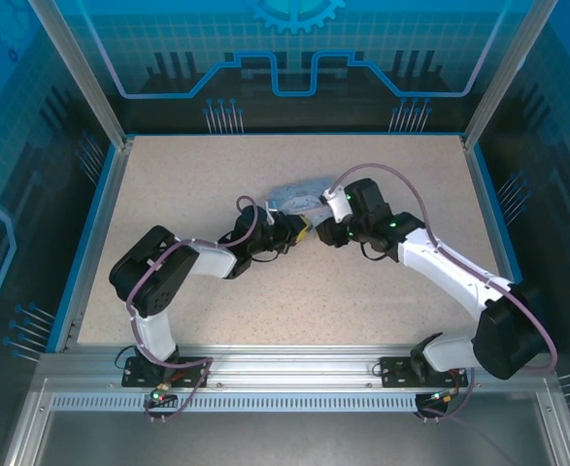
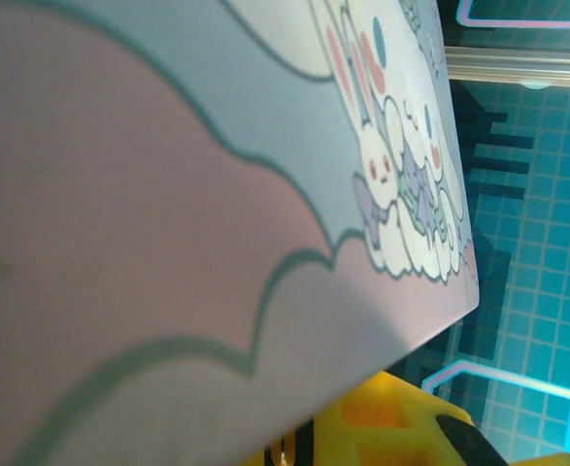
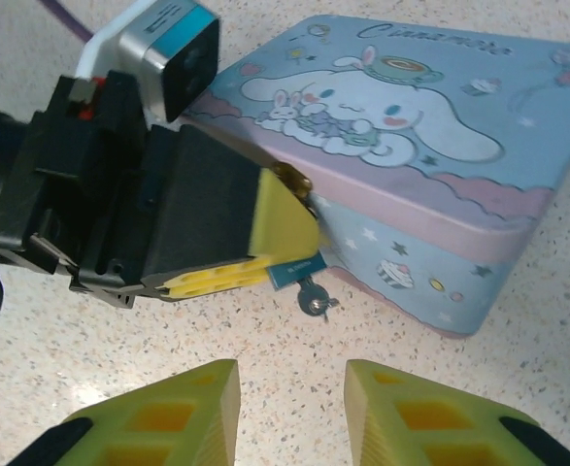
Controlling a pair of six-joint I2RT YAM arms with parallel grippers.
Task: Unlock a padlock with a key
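From above, the left arm [image 1: 168, 267] rises from its base, folds at a raised elbow and runs rightward low over the table [image 1: 197, 184], ending in the left gripper [image 1: 301, 233] near the middle; the right arm [image 1: 450, 267] bends at its elbow on the far right and reaches leftward, its right gripper [image 1: 325, 233] nose to nose with the other, the two tips just apart; the pastel tin [image 1: 299, 194] lies just behind both; the padlock is too small to make out here. In the left wrist view the tin's cartoon lid [image 2: 265, 194] looms very close and slanted across the frame, with one yellow finger [image 2: 382, 427] at the bottom edge; the grip cannot be judged here. In the right wrist view the left gripper [image 3: 289, 254] comes in from the left, lying on its side, its yellow pads clenched on the small bluish padlock [image 3: 296, 271], which juts from the tips just beside the tin's [image 3: 430, 165] near corner; a small dark key [image 3: 314, 302] hangs under it above the table; the right gripper [image 3: 291, 413] faces them from below, its fingers spread apart and holding nothing.
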